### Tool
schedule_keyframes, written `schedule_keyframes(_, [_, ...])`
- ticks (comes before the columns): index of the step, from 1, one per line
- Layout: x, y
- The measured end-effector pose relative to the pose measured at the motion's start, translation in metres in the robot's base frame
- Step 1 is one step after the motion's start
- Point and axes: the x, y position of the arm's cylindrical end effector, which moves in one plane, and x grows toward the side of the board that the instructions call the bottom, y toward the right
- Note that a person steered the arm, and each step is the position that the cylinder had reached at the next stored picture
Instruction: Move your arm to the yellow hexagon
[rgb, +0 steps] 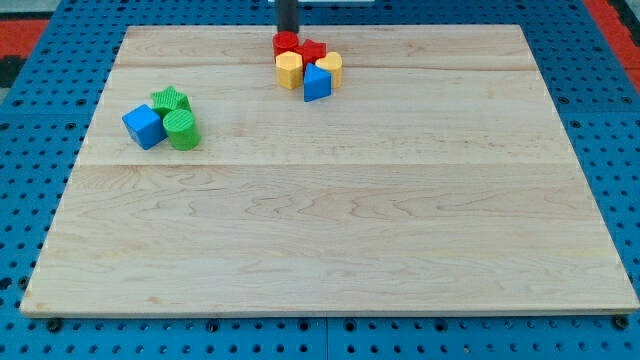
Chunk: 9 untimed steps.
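Observation:
The yellow hexagon (290, 70) stands near the view's top centre in a tight cluster with a red round block (286, 43), a red star (313, 50), a yellow heart (330, 66) and a blue triangular block (316, 83). My tip (287, 33) comes down from the view's top edge and ends just behind the red round block, which lies between it and the yellow hexagon.
At the view's left sit a blue cube (144, 126), a green star (170, 100) and a green cylinder (182, 130), touching each other. The wooden board (330, 220) lies on a blue pegboard (30, 120).

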Motion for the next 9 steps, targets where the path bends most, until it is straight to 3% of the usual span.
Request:
schedule_keyframes(2, [0.006, -0.140])
schedule_keyframes(3, [0.043, -0.168])
schedule_keyframes(4, [0.079, -0.088])
schedule_keyframes(5, [0.088, -0.034])
schedule_keyframes(9, [0.092, -0.055])
